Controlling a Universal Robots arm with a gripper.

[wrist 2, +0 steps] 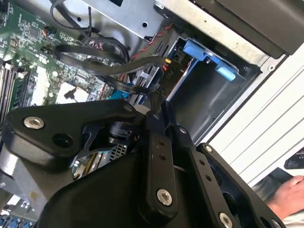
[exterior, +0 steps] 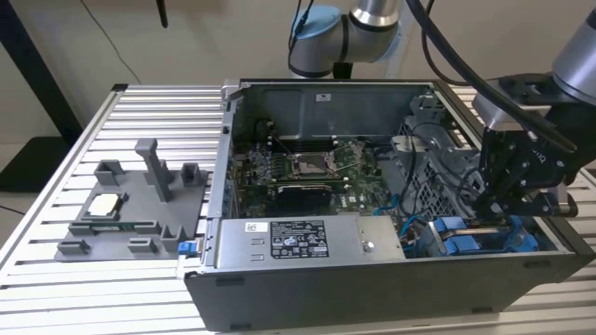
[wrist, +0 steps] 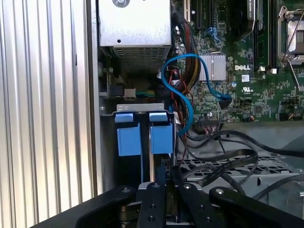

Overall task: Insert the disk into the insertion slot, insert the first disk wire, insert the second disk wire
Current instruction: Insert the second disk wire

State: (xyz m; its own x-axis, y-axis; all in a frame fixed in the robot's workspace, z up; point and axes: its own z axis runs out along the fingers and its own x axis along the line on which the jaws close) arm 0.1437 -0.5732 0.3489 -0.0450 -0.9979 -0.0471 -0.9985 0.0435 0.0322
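A ribbed aluminium table (slatted) before a beige wall.

I see a big table made of long silver metal strips with grooves between them. Two things sit right on it. One is an open computer case, dark grey, on the exterior view's right. The other is a flat grey plastic tray with posts standing up on it, on the exterior view's left, just beside the case. In the first wrist view I see the table's strips running along the case's wall.
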